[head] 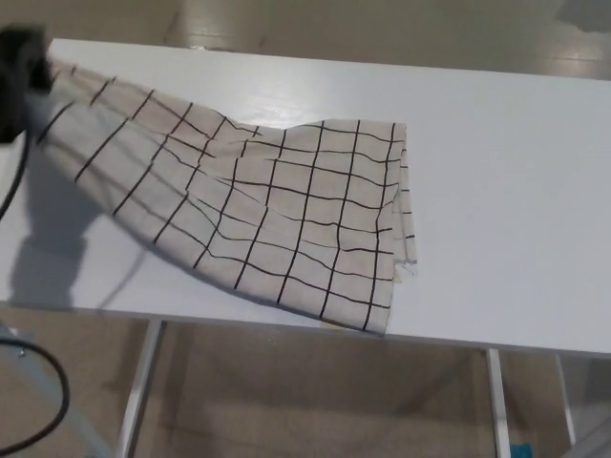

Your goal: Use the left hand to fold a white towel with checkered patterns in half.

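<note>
Soft checkered towel (277, 215) drapes creased from left hand (19, 72).

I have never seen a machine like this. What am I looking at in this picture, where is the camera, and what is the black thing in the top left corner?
The camera sits on the head of a humanoid robot and looks down at the work in front of it. You see a white table on metal legs. On it lies a white towel with a black checkered pattern. The black thing at the upper left edge is the robot's left hand. It holds one end of the towel and lifts it off the table, so the cloth stretches from that corner down to the part lying flat, and throws a shadow on the table. The fingers are mostly cut off by the picture edge. The right hand is not in the picture.
</note>
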